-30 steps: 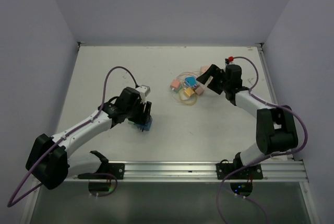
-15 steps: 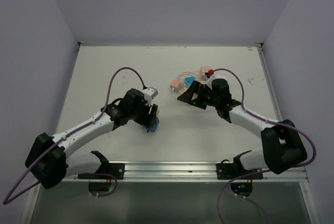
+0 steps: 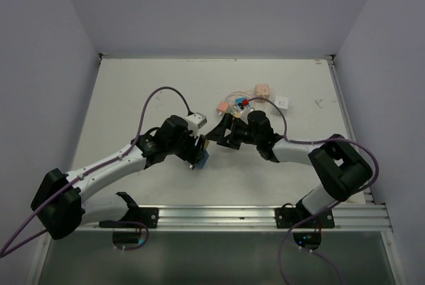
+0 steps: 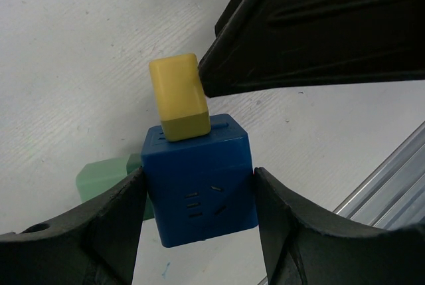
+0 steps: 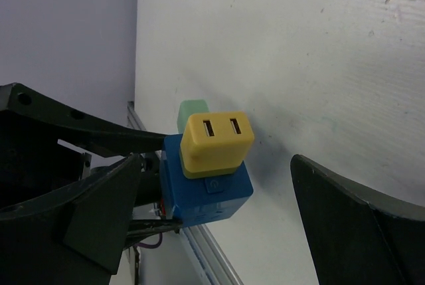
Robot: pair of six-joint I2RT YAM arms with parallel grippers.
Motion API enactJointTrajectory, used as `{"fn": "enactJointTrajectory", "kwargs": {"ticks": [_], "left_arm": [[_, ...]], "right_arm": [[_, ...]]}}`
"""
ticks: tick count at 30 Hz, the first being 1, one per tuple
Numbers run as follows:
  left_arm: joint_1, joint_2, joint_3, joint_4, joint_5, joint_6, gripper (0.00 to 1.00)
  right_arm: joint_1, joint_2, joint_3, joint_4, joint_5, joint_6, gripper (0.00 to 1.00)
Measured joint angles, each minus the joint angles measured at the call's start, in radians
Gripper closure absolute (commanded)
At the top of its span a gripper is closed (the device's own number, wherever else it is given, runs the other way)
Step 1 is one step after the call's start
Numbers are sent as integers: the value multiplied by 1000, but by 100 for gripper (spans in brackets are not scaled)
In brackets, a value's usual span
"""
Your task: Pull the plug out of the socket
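two robot arms meet near the middle of a white table [image 3: 133,92], seen from above. the left gripper [image 4: 199,212] is clamped on a blue cube socket [image 4: 199,192], one black finger [image 4: 113,225] pressed against each side. a yellow plug [image 4: 178,95] stands seated in the socket's top face, leaning slightly. a green plug [image 4: 103,175] sticks out of another face, behind the left finger.

the right gripper [image 5: 214,164] faces the yellow plug head on, its jaws spread wide. one finger [image 5: 86,212] sits on each side of the plug with a gap showing, so it grips nothing. in the left wrist view, one of those dark fingers lies just beside the plug; whether they touch cannot be told.

in the overhead view, the socket sits slightly left of the table's centre, between the two grippers. a cluster of small coloured plugs [image 3: 232,109] with thin looped cords lies behind the right gripper. a peach block [image 3: 261,90] and a white block [image 3: 282,102] lie near it.
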Motion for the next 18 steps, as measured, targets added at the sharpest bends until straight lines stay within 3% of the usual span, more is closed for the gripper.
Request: {"fn": "enactJointTrajectory", "kwargs": {"ticks": [5, 9, 15, 17, 18], "left_arm": [[-11, -6, 0, 18, -10, -1, 100], [-15, -22, 0, 38, -13, -11, 100], [-19, -28, -1, 55, -14, -19, 100], [-22, -28, -1, 56, -14, -19, 100], [-24, -28, -2, 56, -14, -19, 100]], "right_arm": [[20, 69, -1, 81, -4, 42, 3], [26, 109, -5, 141, -11, 69, 10], [35, 145, -12, 222, -28, 101, 31], [37, 146, -13, 241, -30, 107, 43], [39, 146, -14, 251, -32, 109, 56]]}}
